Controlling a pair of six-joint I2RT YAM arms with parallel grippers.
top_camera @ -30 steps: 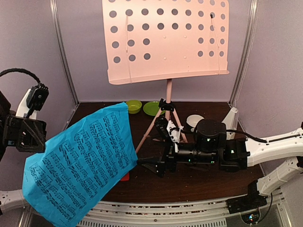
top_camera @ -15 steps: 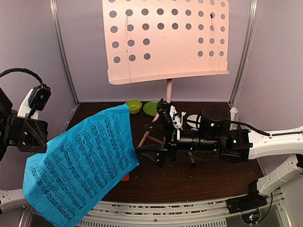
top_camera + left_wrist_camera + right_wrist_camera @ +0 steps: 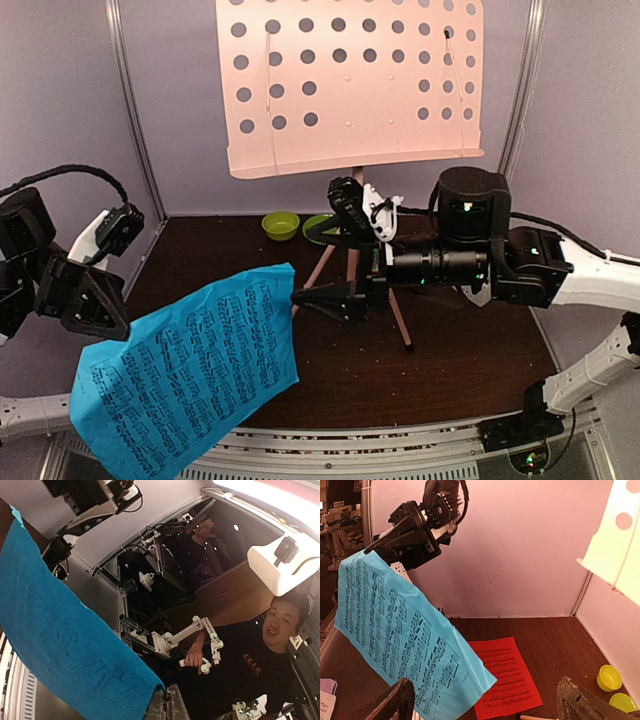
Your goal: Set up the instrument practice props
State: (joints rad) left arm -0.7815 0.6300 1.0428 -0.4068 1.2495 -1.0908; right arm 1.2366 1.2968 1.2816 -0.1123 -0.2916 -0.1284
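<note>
counts: two sheets (one blue, one red), one music stand, two green dishes, two grippers.

nearest, over the near left corner of the table [image 3: 450, 380]: the blue sheet [image 3: 190, 370] is up in the air, clear of the wood. it hangs slanted from one corner, printed side up, black notes in rows, lightly creased, with its low end out past the near edge. the left gripper [image 3: 100, 325] has its fingers [image 3: 167, 705] pressed together on that corner. the left arm is raised and bent at the left edge.

next: the red sheet [image 3: 505, 675] lies flat on the left half of the table. it carries the same black print, and the blue sheet hides part of it in the right wrist view.

mid table: the right arm reaches in level from the right edge, well above the wood. the right gripper [image 3: 335, 250] points left, jaws spread wide, nothing between them.

far edge, middle: the pale pink music stand [image 3: 350, 85] is upright on spread legs, its desk dotted with holes and bare. just left of its legs a green bowl [image 3: 281, 224] and a green plate [image 3: 318, 226] sit side by side.
</note>
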